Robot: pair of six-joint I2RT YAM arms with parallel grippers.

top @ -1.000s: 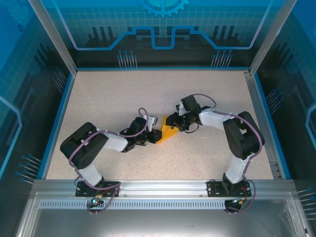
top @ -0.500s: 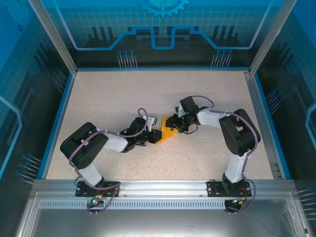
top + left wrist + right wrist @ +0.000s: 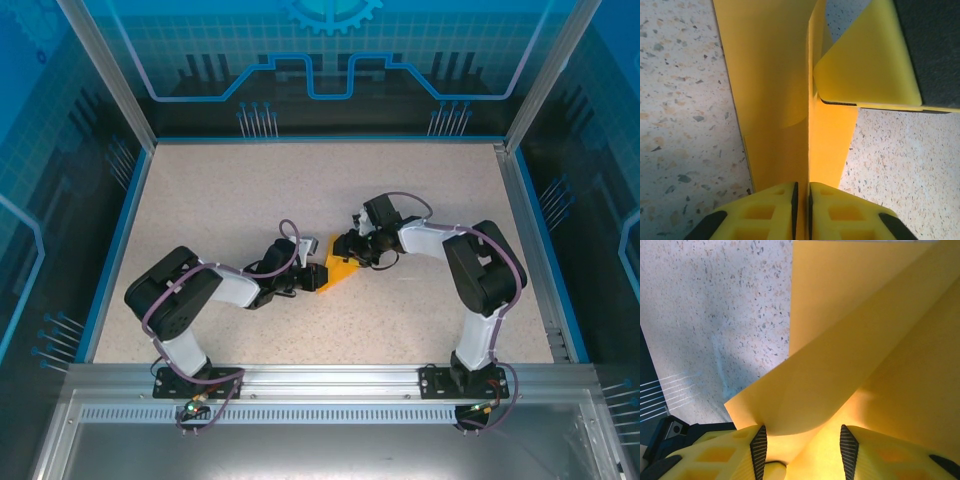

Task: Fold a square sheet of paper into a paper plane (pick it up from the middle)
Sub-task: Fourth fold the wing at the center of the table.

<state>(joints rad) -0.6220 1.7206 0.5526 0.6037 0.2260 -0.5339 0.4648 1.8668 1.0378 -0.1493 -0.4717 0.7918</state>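
Note:
The orange sheet of paper [image 3: 341, 272], folded into a narrow wedge with an upright middle ridge, lies at the table's centre between both grippers. My left gripper [image 3: 316, 274] comes from the left and is shut on that ridge; in the left wrist view its pads [image 3: 794, 197] pinch the thin ridge of the paper [image 3: 770, 75]. My right gripper [image 3: 351, 254] is at the paper's far right side; one of its yellow fingers [image 3: 865, 65] rests against the ridge. In the right wrist view its jaws [image 3: 802, 432] stand apart, with a curled flap of the paper [image 3: 865, 365] rising between them.
The speckled table [image 3: 250, 190] is bounded by a blue rim and glass walls, with aluminium posts [image 3: 105, 70] at the back corners. A metal rail [image 3: 320, 378] carrying the arm bases runs along the near edge.
The right arm's elbow has swung slightly left and its gripper has edged closer onto the paper. The left arm and the paper have barely moved.

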